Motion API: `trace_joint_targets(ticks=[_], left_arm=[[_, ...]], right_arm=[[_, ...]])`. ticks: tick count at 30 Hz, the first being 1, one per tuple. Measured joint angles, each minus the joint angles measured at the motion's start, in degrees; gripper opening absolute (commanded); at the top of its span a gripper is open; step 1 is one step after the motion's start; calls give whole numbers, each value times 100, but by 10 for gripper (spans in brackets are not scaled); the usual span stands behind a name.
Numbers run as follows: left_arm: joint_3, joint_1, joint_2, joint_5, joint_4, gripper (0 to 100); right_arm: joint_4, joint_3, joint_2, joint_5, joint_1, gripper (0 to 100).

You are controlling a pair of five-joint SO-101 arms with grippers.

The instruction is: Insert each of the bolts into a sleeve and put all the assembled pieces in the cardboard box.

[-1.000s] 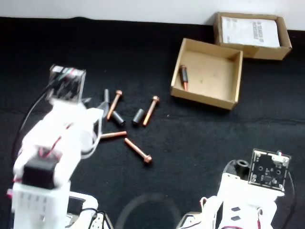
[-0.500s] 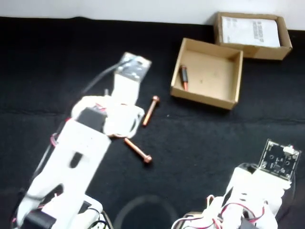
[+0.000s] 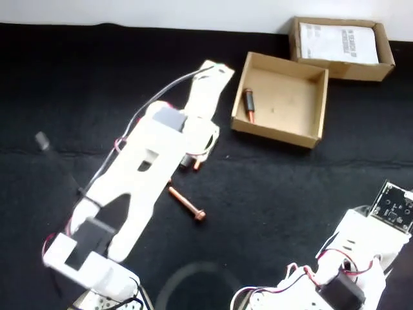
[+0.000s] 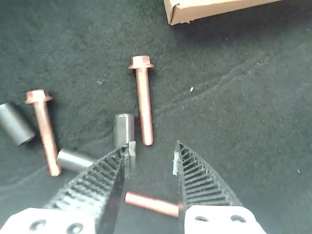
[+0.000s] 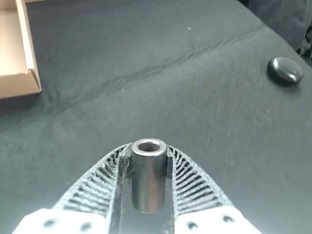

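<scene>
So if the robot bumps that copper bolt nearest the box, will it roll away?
Probably only a little. The bolt has a round shaft, so it could roll, but its wider head would likely swing it in a curve. The wrinkly black cloth should slow it too. It looks like solid metal, so likely stiff, not bendy.

In the high view the white left arm (image 3: pixel 148 174) is covering most of the loose parts, and a copper-coloured bolt (image 3: pixel 196 165) is showing just its tip past it. The white right arm (image 3: pixel 361 258) is running off the bottom and right edges. In the left wrist view the ribbed black fingers (image 4: pixel 109 178) of the left gripper (image 4: pixel 153 148) are hiding one end of a second copper bolt (image 4: pixel 151 203) and part of a short grey metal sleeve (image 4: pixel 73 159). The picture's edge is cutting off the brown cardboard box (image 4: pixel 214 9).
</scene>
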Motion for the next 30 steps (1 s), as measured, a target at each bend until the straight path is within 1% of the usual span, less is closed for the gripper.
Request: trace_joint_targets(ticks=[5,8,10,15,18,23,30], left_arm=[[-492,0,809,554,0,147],[-712,0,1231,642,70,147],[-862,0,1477,651,202,147],[-1398,0,2057,651,422,147],[-1705,0,2365,651,440,147],[-2365,0,2927,651,440,147],[-3385,-18,3807,642,440,147]], right_arm=[[-853,431,0,-826,18,7],[-1398,677,0,-1248,18,7],[-1802,853,0,-1389,18,7],[-2673,1336,0,-1424,18,7],[-2954,1626,0,-1424,18,7],[-3033,1960,9,-1424,-149,7],[-3033,2066,9,-1424,-158,7]])
